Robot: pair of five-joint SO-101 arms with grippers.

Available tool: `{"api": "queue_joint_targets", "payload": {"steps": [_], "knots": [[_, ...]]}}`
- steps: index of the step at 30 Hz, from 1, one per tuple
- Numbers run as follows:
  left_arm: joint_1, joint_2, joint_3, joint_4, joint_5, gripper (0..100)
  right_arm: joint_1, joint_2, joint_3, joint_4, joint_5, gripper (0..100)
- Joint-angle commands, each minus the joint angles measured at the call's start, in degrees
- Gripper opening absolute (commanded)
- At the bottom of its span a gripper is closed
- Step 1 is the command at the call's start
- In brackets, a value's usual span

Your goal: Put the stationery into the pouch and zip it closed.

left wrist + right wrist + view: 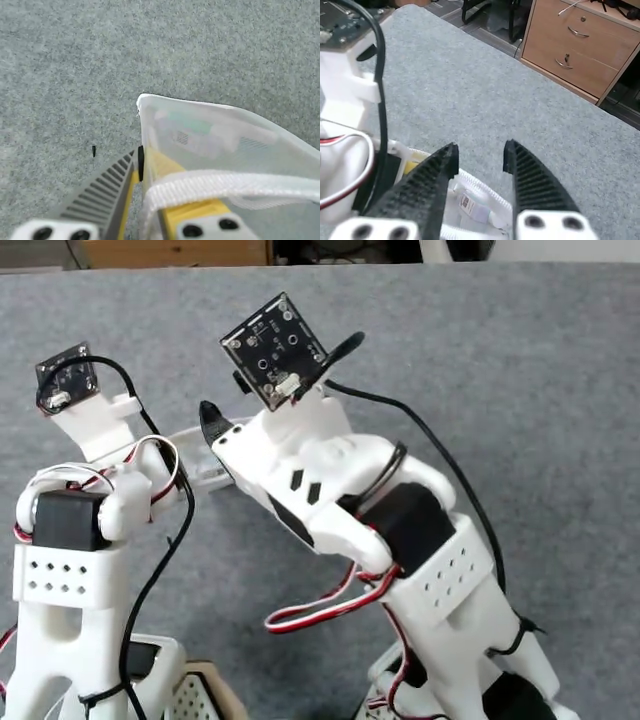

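Left wrist view: the left gripper (141, 172) clamps the pouch (220, 145) by its end edge, grey mat (485, 90) stretching beyond.

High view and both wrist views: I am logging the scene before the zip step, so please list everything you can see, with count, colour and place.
pouch: one, translucent white mesh, between the two arms
stationery: count unclear, pale green and white shapes, inside the pouch
speck: one, black, on the table beside the pouch
table: one, grey felt-like surface, under everything
drawer cabinet: one, light wood with metal handles, beyond the table's edge
left gripper: one, grey and yellow, shut on the pouch's end
right gripper: one, black, open, above the pouch
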State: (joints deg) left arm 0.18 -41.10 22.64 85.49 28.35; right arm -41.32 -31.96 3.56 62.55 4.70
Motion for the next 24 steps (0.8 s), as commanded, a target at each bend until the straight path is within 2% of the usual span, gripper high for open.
{"api": "queue_joint_targets", "payload": {"steps": [1, 6, 12, 19, 22, 24], "knots": [[-0.31, 0.88, 0.84, -0.97, 0.53, 3, -0.09, -1.71, -2.33, -0.18, 2.64, 15.1], [-0.31, 0.88, 1.01, -0.97, 0.53, 3, -0.09, -1.80, -10.07, 5.80, 10.37, 15.1], [-0.31, 0.88, 0.84, -0.70, 0.53, 3, -0.09, -1.80, -18.59, 18.11, 22.86, 13.0], [-0.31, 0.88, 0.92, -0.70, 0.53, 3, 0.09, -1.80, -23.69, 29.45, 24.09, 13.4], [-0.31, 0.88, 1.01, -0.62, 0.53, 3, 3.78, -1.80, -23.87, 31.47, 23.82, 13.4], [-0.31, 0.88, 1.01, -0.62, 0.53, 3, 8.79, -2.59, -23.52, 31.74, 23.74, 13.4]]}}
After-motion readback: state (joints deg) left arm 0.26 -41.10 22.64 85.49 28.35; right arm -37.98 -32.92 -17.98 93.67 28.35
